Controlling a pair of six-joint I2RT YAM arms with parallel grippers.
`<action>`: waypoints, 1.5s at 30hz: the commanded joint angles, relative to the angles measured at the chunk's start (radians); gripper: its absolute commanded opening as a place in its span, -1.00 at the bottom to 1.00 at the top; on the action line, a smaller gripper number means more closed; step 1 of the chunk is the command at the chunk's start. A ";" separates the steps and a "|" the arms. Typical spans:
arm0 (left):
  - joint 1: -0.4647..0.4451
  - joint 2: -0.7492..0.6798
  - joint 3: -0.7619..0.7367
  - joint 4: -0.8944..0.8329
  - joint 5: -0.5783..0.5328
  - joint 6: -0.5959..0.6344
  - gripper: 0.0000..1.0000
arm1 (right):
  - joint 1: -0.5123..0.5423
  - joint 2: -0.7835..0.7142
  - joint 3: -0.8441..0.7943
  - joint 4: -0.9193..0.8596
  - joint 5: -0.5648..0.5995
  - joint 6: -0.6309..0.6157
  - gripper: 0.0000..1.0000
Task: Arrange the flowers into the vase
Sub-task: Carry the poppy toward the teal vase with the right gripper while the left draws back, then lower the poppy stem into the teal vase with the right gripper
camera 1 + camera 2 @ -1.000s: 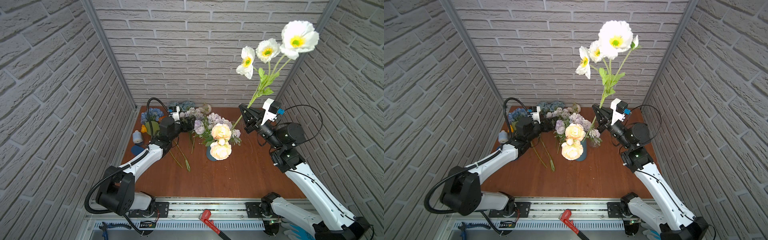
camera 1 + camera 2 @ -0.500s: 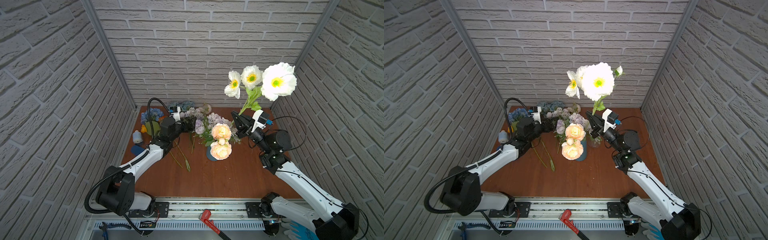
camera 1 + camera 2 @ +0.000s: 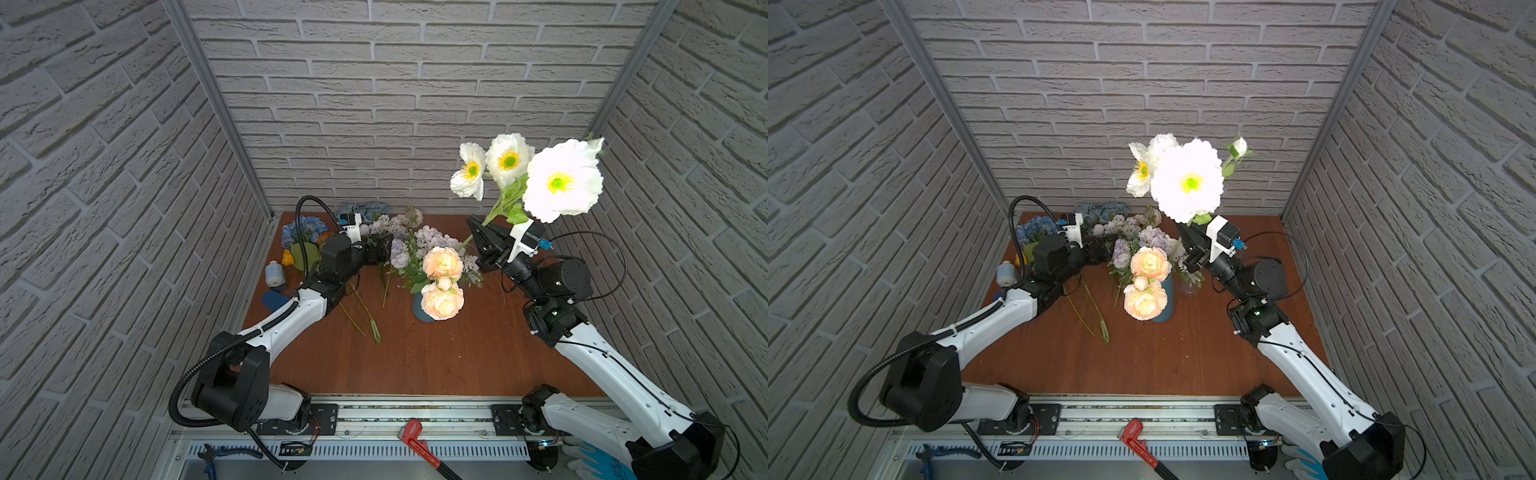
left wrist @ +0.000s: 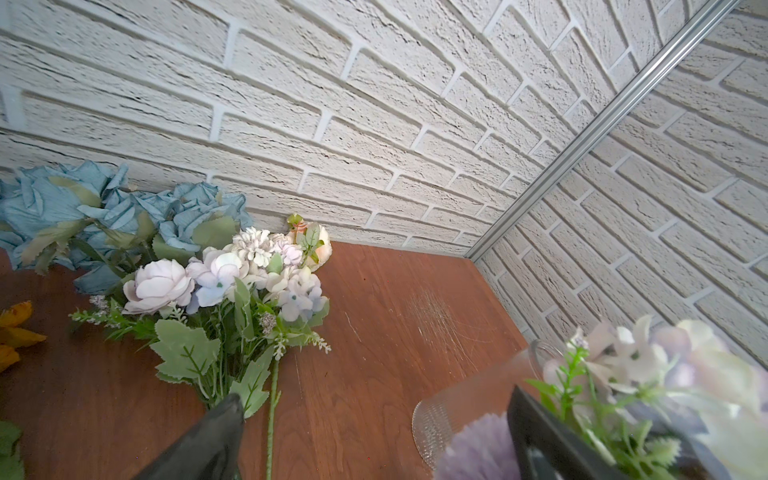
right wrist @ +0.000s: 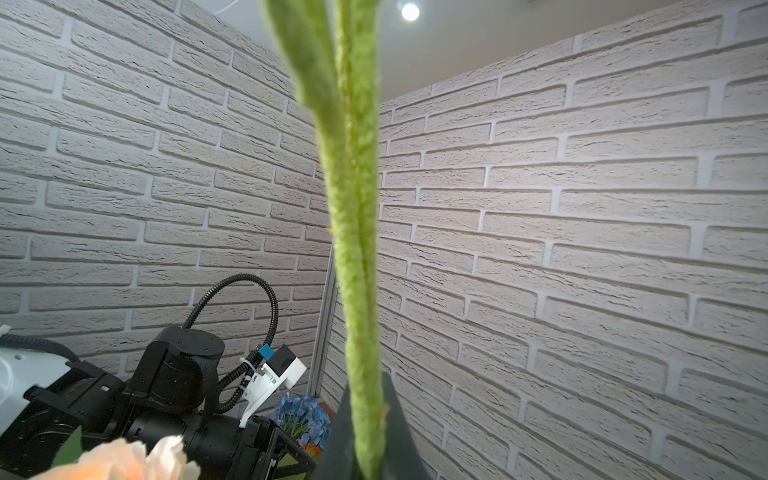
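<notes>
I find the right tool point(image 3: 478, 228) clamped tight on the green stem point(image 5: 357, 249) of the white flowers point(image 3: 557, 183), which it holds raised above the counter point(image 3: 436, 357) near the blue vase point(image 3: 419, 311); that vase already carries cream-peach roses point(image 3: 442, 264). My left tool point(image 3: 381, 248) stands wide and holds nothing, held well up and pointing toward the loose lilac-white cluster point(image 4: 232, 282) lying near the back wall, with dusty-blue roses point(image 4: 104, 208) just beside it

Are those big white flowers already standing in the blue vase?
No, the right gripper holds the white flowers up in the air, while the blue vase carries peach roses.
</notes>
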State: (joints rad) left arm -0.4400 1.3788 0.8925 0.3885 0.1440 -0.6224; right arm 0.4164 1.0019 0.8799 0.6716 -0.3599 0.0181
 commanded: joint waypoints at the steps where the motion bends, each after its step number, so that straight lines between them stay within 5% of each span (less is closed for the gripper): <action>1: -0.006 -0.032 0.011 0.043 0.010 0.006 0.97 | 0.007 0.002 -0.038 0.045 0.005 0.045 -0.88; 15: -0.008 -0.010 0.027 0.049 0.017 0.002 0.96 | 0.013 -0.037 -0.033 -0.180 0.010 0.043 -0.88; 25: -0.011 -0.023 0.029 0.034 0.014 0.007 0.97 | 0.043 0.065 -0.095 -0.130 0.012 0.062 -0.88; 39: -0.011 -0.017 0.030 0.035 0.012 0.009 0.97 | 0.050 -0.068 -0.060 -0.329 0.044 0.111 -0.88; 45: -0.015 -0.018 0.028 0.038 0.012 0.004 0.96 | 0.050 -0.017 -0.034 -0.285 0.036 0.118 -0.88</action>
State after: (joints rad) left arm -0.4477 1.3712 0.8982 0.3878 0.1509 -0.6224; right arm 0.4564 0.9554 0.8215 0.4274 -0.3145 0.1013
